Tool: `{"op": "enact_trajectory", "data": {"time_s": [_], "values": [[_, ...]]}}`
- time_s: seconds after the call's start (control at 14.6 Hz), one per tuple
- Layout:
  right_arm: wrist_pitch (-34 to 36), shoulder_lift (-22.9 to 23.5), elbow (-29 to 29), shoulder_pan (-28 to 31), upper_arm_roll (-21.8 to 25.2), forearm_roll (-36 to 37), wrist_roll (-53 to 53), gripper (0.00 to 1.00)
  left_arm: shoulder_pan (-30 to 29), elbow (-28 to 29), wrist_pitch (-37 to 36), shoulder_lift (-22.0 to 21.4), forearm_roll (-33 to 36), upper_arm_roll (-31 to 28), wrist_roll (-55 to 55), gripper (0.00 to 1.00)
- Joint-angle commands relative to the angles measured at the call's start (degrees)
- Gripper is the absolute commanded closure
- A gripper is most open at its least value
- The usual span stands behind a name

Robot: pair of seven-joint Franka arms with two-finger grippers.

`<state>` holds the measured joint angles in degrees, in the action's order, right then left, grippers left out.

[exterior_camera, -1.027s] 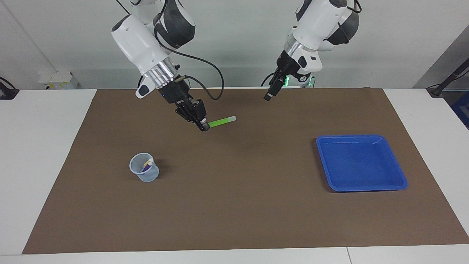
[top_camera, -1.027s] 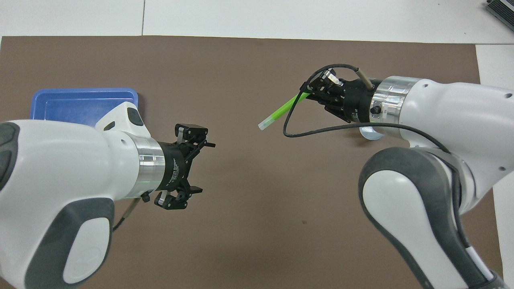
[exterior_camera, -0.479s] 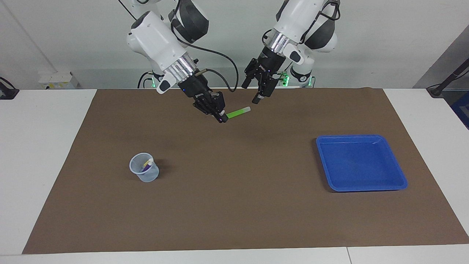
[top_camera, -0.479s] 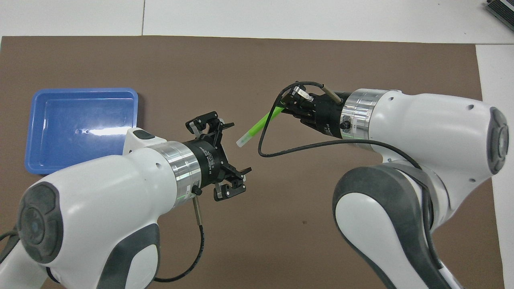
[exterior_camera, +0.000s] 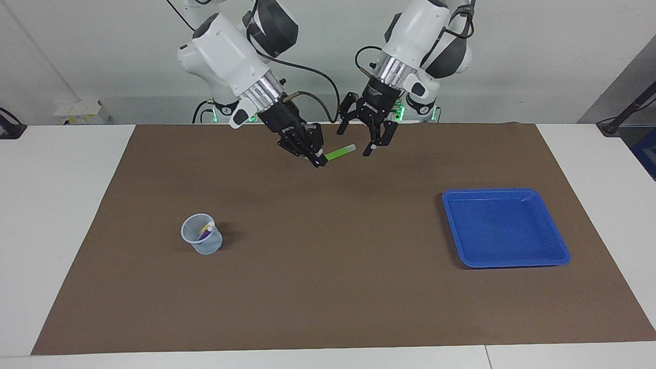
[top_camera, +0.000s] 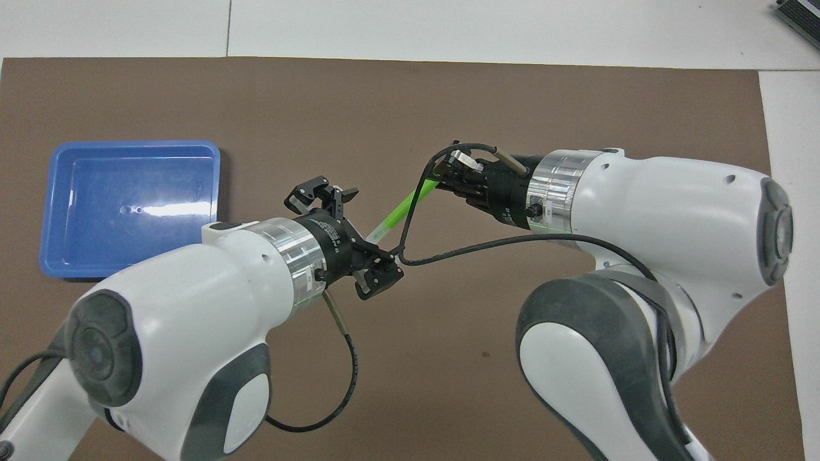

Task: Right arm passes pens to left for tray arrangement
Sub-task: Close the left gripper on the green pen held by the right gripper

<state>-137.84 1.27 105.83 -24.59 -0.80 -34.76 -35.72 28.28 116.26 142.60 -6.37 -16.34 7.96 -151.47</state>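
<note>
I judge the step in hand to be the handover itself. Working outward from the robots' end of the brown mat [exterior_camera: 328,307], both arms are up in the air over the strip nearest their bases. My right gripper [exterior_camera: 319,160], a black two-finger unit under a silver-ringed wrist, is clamped on one end of the slim bright green marker pen [exterior_camera: 339,152], whose pale tip points toward the left arm. My left gripper [exterior_camera: 357,139], black under a silver wrist ring, has its fingers spread wide, one to each side of that pale tip. From the facing view I cannot tell whether either finger touches the pen; it holds nothing.

To do this well, I want the pen's free end properly between the left fingers before I close them, and the grip square across the barrel rather than on the very tip. The right gripper should let go only once the left is firmly closed, since a slim, smooth pen could pivot or drop onto the mat.

Farther out, toward the right arm's end, the small translucent pale-blue cup [exterior_camera: 202,233] stands upright holding the purple and yellow pens [exterior_camera: 207,230]. Toward the left arm's end, at about the same depth, the shallow bright blue plastic tray [exterior_camera: 559,246] lies with no pens in it.
</note>
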Motion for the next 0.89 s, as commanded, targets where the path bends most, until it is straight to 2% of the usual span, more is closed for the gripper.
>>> {"op": "enact_trajectory", "data": {"time_s": [0.0, 0.21, 0.27, 0.41, 0.55, 0.62, 0.68, 0.82], "values": [[0.4, -1.2, 0.9, 0.0, 0.3, -0.6, 0.6, 1.0, 2.4, -0.1, 2.6, 2.4, 3.1, -0.6, -3.7, 0.0], [0.0, -1.3, 1.3, 0.0, 0.3, -0.6, 0.6, 1.0, 2.7, -1.8, 2.0, 3.3, 5.7, -0.5, -3.6, 0.0], [0.0, -1.4, 1.4, 0.0, 0.3, -0.6, 0.6, 1.0, 2.7, -1.9, 1.9, 3.3, 5.9, -0.4, -3.7, 0.04], [-0.1, -1.4, 1.6, 0.0, 0.3, -0.5, 0.7, 1.0, 2.7, -3.7, -0.3, 3.5, 5.9, -0.4, -3.8, 0.06], [-0.1, -1.4, 1.6, 0.0, 0.3, -0.5, 0.7, 1.0, 3.4, -6.2, -4.9, 3.6, 7.9, -0.4, -3.7, 0.16], [-0.2, -1.4, 1.7, -0.1, 0.3, -0.5, 0.7, 1.0, 3.5, -6.9, -5.6, 4.1, 8.4, -0.4, -3.7, 0.16], [-0.1, -1.4, 1.7, -0.1, 0.3, -0.5, 0.7, 1.0, 3.5, -6.7, -5.6, 4.3, 8.8, -0.4, -3.5, 0.23], [-0.1, -1.4, 1.7, 0.0, 0.3, -0.5, 0.7, 1.0, 4.9, -5.9, -5.8, 4.1, 10.7, -0.4, -3.2, 0.29]]}}
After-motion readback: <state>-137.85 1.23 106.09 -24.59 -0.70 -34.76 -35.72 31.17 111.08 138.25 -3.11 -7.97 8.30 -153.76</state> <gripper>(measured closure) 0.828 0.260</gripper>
